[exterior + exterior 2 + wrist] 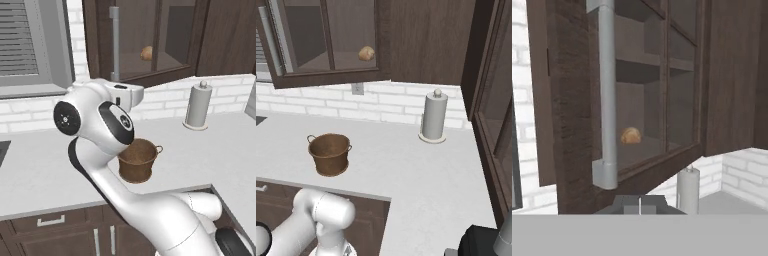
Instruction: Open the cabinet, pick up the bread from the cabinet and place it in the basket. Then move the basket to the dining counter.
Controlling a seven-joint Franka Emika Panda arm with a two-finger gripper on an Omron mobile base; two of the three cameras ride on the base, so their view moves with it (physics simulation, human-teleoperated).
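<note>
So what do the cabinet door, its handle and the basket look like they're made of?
Cabinet door: dark brown wood, matt, grain visible, with see-through glass panes. Handle: probably brushed metal, plain silver-grey bar. Basket: coppery brown, faintly textured wall; could be hammered metal or tight weave, hard to tell.

Bread (pixel 366 53) in cabinet (pixel 421 40), above basket (pixel 330 154)

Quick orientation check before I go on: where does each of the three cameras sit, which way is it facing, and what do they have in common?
Left base view: behind the arm on its left, looking forward and down at the counter; the white arm crosses in front of the basket.
Right base view: behind on the right, same counter; arm at lower left.
Hand view: on the hand, facing the cabinet and its handle; shut gripper at the bottom.
Shared: all three show the bread behind the glass and the paper towel roll; both base views show the basket.
</note>
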